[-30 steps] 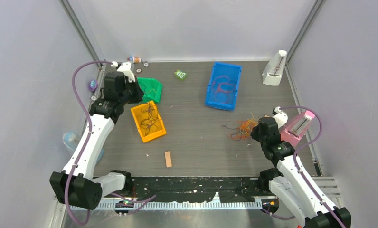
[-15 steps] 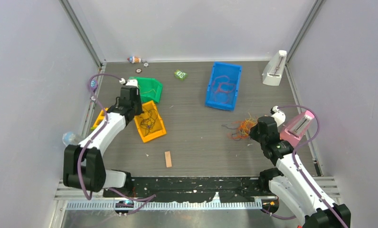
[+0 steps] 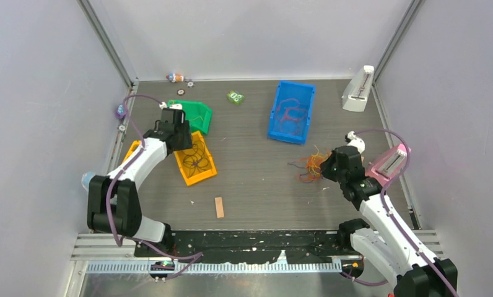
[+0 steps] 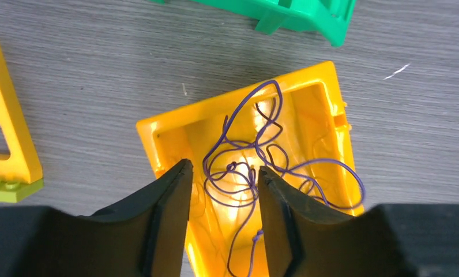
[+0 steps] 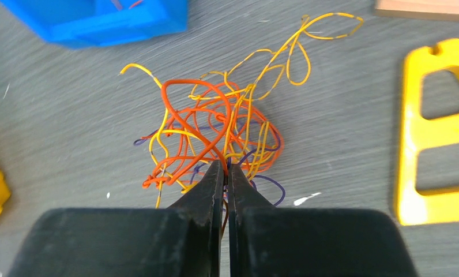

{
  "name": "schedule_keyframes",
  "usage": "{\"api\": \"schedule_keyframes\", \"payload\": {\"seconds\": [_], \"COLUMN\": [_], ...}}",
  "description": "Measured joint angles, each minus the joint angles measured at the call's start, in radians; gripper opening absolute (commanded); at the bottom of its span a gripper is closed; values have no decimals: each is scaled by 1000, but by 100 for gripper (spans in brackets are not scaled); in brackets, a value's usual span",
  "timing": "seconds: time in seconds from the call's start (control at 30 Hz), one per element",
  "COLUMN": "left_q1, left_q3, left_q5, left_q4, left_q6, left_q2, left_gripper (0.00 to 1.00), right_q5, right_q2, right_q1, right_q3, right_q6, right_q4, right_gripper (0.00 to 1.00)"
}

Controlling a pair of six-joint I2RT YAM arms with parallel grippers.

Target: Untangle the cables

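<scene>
The cables lie in three places. A tangle (image 5: 215, 124) of orange, yellow and purple cables sits on the table, right of centre (image 3: 311, 166). My right gripper (image 5: 224, 164) is shut on an orange strand at the tangle's near edge (image 3: 328, 166). Thin purple cables (image 4: 232, 165) lie looped inside an orange bin (image 4: 158, 124). Above that bin (image 3: 202, 178) my left gripper (image 4: 222, 173) hangs open, with the purple loops showing between the fingers but untouched. In the top view the left gripper (image 3: 181, 137) is at the bin's far end.
A blue bin (image 3: 292, 111) at the back holds reddish cables. A green bin (image 3: 196, 114) lies behind the orange one. A yellow plate (image 3: 132, 150) sits by the left arm, a wooden block (image 3: 219, 206) near the front, a white stand (image 3: 357, 90) and a pink stand (image 3: 389, 162) at right.
The left arm came down to the orange bin and its jaws opened. The right gripper edged left, still shut on the tangle.
</scene>
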Motion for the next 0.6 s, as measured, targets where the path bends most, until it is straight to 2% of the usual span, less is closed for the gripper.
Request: {"api": "schedule_keyframes", "payload": {"seconds": [0.17,0.3,0.4,0.43,0.47,0.5,0.57,0.6], "left_q1": [-2,-16,-64,-87,-123,-163,-250,-288], "left_q3": [3,12,12,12,12,12,14,14], "left_q5": [6,13,50,67,84,105,155,181], "left_q4": [-44,-81,-79,-75,-68,-56,-34,-20], "left_q6": [-39,-52,-61,-61,-58,-53,-37,-29], "left_q2": [-115,-188,-246,-259,-270,-275,-266,-254], "left_gripper": [67,80,84,85,85,85,85,85], "right_q5": [-184,-274,-319,-329,-338,-352,-376,-381], "right_q2": [100,150,194,208,221,240,270,281], "right_q1": [3,46,121,146,163,181,200,201], "right_q3": [81,135,176,190,201,219,244,256], "right_q6": [-76,-104,-108,-108,-108,-107,-100,-103], "right_q4": [15,35,50,54,58,60,68,65], "right_gripper": [5,5,6,9,31,62,81,83]}}
